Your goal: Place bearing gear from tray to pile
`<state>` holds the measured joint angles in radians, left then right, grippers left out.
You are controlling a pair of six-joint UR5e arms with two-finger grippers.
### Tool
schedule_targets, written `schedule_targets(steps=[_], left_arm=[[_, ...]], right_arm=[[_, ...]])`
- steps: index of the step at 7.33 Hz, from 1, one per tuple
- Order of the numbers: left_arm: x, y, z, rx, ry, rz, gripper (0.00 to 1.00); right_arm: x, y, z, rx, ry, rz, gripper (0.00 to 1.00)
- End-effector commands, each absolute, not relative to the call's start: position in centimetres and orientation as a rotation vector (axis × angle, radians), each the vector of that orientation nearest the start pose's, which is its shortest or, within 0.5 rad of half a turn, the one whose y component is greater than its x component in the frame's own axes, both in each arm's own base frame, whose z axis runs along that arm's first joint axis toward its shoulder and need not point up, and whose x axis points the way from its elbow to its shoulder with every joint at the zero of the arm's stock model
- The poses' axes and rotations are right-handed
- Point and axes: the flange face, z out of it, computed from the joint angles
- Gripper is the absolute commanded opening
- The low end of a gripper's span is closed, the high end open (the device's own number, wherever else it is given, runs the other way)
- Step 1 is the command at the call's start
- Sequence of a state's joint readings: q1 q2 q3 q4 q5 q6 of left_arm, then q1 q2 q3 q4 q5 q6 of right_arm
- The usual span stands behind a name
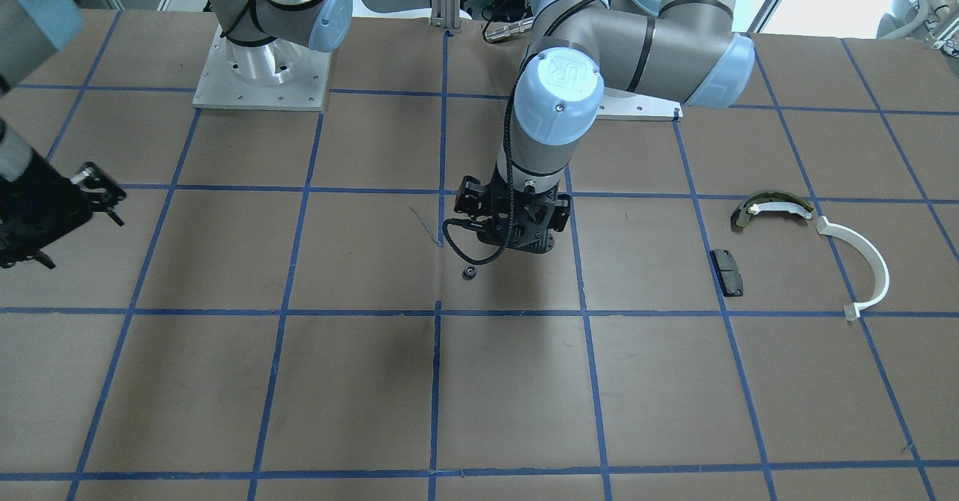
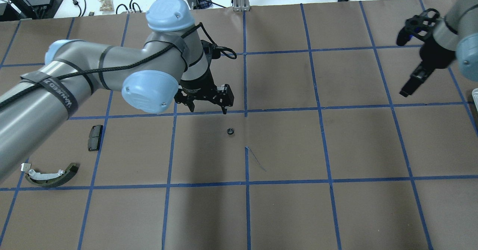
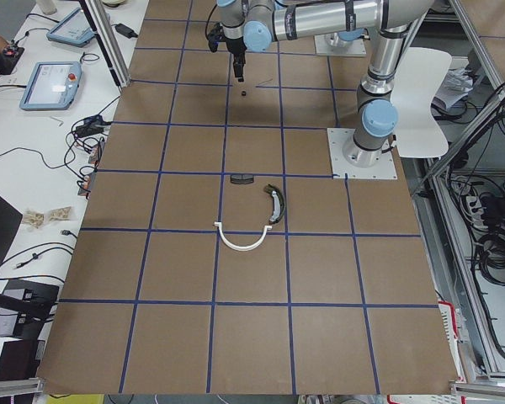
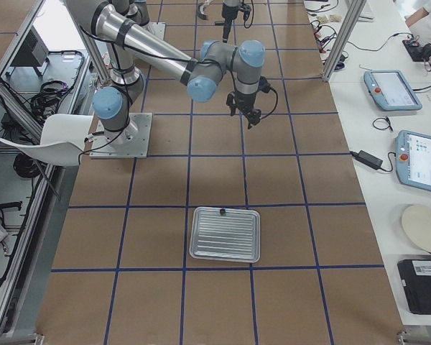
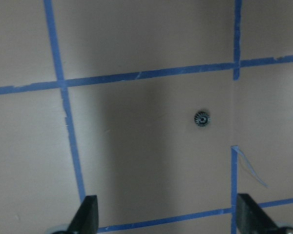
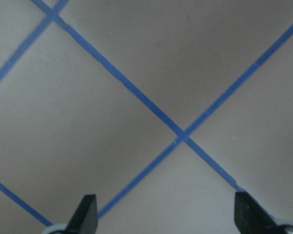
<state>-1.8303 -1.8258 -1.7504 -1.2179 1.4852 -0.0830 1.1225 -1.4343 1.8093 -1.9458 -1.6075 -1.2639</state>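
The left fingers stand wide apart with nothing between them, hanging well above the table and pointing down at it. The bearing gear lies flat on the brown paper a little ahead of these fingers, apart from them and touching neither. In the left wrist view it sits nearer the finger on that view's right than the other one. It is a small dark toothed ring that rests in the arm's shadow, just beside the end of a blue tape line. The pile lies well apart from the left fingers, out toward the robot's left. It is made up of an olive-and-white brake shoe, a white curved arc whose end is just beside the shoe's end, and a small black pad set a little apart from both. The right fingers are likewise spread wide and hold nothing. They hang over a crossing of blue tape lines, well apart from the gear on its other side. The tray rests flat on the table farther out beyond the right fingers toward the robot's right, well apart from the left fingers and the gear. A small dark object sits at the tray's rim on the side nearest the right fingers, too small to identify.
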Motion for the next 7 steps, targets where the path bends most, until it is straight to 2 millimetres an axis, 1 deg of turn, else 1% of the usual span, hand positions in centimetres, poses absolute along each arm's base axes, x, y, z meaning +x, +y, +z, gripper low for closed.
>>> schedule_targets(steps=[1,2,3,4,5,6,7], left_arm=[[-29.4,-48.7,24.9,0.333,3.181,0.098,1.0],[-30.2,-48.4,23.2,0.336,3.182,0.085,1.0],[-30.9,-48.2,21.9,0.356,3.174,0.109,1.0],[-31.2,-48.2,20.8,0.365,3.168,0.13,0.92],[-31.3,-48.1,19.8,0.376,3.164,0.146,0.92],[-31.4,-48.3,18.9,0.371,3.164,0.144,0.9],[-31.5,-48.6,17.4,0.369,3.167,0.142,0.89]], right_arm=[[-22.6,-49.8,32.0,-1.509,2.751,0.093,1.0],[-27.9,-48.0,29.7,-1.602,2.654,0.145,1.0],[-32.3,-47.6,27.8,-1.7,2.669,0.107,1.0],[-34.9,-47.9,24.7,-1.804,2.632,0.101,1.0],[-37.2,-47.4,21.7,-1.909,2.547,0.102,1.0],[-38.2,-47.4,20.1,-1.956,2.54,0.101,1.0],[-38.5,-47.6,19.3,-2.092,2.458,0.112,1.0]])
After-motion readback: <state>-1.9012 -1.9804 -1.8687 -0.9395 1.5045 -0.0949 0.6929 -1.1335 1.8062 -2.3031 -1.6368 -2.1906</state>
